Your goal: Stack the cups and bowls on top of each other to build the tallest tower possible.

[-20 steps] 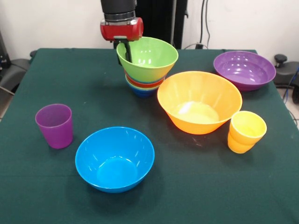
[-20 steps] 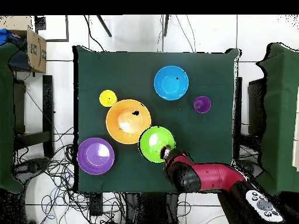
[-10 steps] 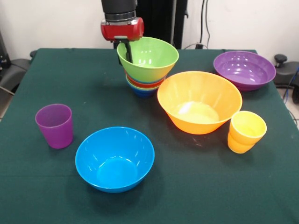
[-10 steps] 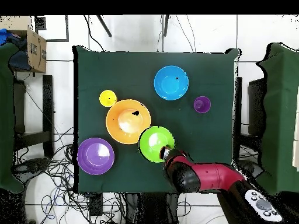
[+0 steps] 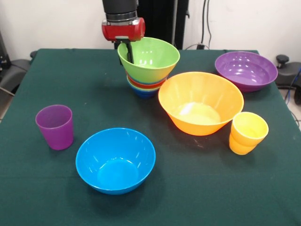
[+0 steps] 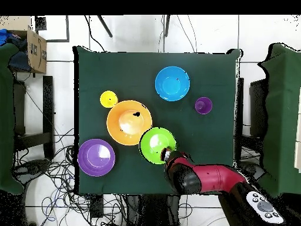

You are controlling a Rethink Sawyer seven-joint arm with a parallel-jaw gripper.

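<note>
Front camera low, overhead straight down; shared table [image 5: 42, 75]

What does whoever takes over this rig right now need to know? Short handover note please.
Gripper: at the rim of the large green bowl, one finger inside, one outside; cannot tell whether it is clamped or released.
Tower: large green bowl on top of nested small bowls; red-orange and blue rims show beneath it. It stands touching the large orange bowl.
Loose on the table: large orange bowl, large blue bowl, purple bowl, purple cup, yellow cup.
Done: green bowl is on the pile.
Left: free the gripper from the rim, then stack the three loose bowls and both cups.
</note>
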